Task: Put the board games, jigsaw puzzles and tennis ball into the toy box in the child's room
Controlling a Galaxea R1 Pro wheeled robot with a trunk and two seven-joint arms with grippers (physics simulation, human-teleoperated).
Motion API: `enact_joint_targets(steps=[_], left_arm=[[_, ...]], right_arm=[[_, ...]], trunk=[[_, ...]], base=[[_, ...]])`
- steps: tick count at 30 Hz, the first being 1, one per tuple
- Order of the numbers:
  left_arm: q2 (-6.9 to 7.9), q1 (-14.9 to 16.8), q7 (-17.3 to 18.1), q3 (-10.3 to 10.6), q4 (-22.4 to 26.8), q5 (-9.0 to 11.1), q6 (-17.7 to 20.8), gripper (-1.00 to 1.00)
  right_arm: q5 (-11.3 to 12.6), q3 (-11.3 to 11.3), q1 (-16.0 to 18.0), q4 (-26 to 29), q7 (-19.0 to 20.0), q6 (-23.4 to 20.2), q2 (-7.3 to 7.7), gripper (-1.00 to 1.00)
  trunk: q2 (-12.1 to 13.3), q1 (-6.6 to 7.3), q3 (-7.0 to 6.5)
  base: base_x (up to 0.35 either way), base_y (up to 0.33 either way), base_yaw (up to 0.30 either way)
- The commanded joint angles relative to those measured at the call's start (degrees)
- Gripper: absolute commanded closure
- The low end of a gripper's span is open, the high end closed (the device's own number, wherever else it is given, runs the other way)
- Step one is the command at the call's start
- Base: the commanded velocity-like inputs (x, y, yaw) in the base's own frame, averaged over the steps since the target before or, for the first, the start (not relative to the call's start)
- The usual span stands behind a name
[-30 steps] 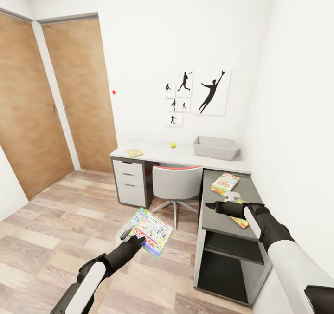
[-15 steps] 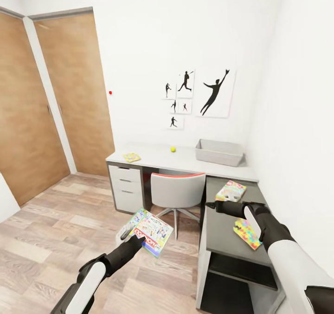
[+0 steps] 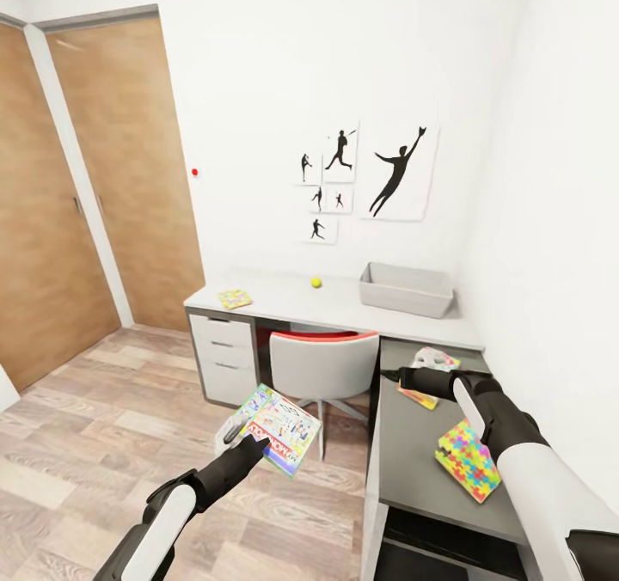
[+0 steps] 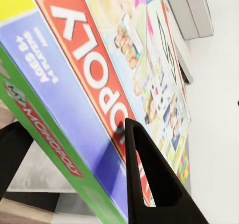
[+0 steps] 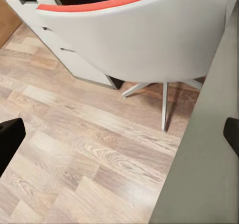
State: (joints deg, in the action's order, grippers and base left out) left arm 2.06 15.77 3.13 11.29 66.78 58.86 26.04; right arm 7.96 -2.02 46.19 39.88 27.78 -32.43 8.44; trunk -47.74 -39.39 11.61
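Observation:
My left gripper (image 3: 243,440) is shut on a Monopoly board game (image 3: 280,429), a green-edged box held tilted over the floor; its printed lid (image 4: 104,79) sits between the black fingers (image 4: 147,184). My right gripper (image 3: 392,376) is open over the left edge of the table's dark-grey section (image 3: 411,461), by the chair, its fingertips (image 5: 9,140) far apart. Another board game (image 3: 432,360) lies on that section, partly behind my right arm. One jigsaw puzzle (image 3: 469,469) lies nearer me, another (image 3: 234,298) on the light-grey top (image 3: 344,310). The tennis ball (image 3: 315,283) and toy box (image 3: 406,289) stand further back.
A white chair with a red rim (image 3: 322,364) is tucked under the desk, between my two arms (image 5: 139,35). White drawers (image 3: 222,359) stand at the desk's left end. Wooden doors (image 3: 112,186) line the left wall. Wood floor (image 3: 103,426) lies open to the left.
The whole view has shifted as the robot rolled nearer the desk. The desk and its things look closer. Both arms keep their pose, the left still holding the game.

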Motion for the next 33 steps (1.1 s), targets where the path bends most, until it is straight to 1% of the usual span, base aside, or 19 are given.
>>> enact_joint_targets(steps=[1,24,29,33], left_arm=[[0.04,0.05,0.04,0.05,0.02,0.25,0.15,1.00],[0.05,0.05,0.04,0.03,0.02,0.38,0.15,1.00],[0.05,0.05,0.04,0.04,0.02,0.38,0.15,1.00],[0.05,0.05,0.04,0.03,0.02,0.38,0.15,1.00]], right_arm=[[0.48,-0.13,0.04,0.13,0.00,-0.49,-0.01,-1.00],[0.48,-0.18,0.03,0.91,-0.01,-0.59,-0.05,-1.00],[0.48,-0.18,0.03,1.06,-0.01,-0.70,-0.08,-1.00],[0.48,-0.18,0.01,1.13,-0.01,-0.76,-0.04,-1.00]], trunk=[[-0.06,-0.02,0.09],[-0.06,-0.02,0.09],[-0.06,-0.02,0.09],[-0.06,-0.02,0.09]], base=[[0.083,-0.031,0.000],[0.020,-0.008,0.001],[0.001,0.000,0.122],[0.000,0.000,0.223]])
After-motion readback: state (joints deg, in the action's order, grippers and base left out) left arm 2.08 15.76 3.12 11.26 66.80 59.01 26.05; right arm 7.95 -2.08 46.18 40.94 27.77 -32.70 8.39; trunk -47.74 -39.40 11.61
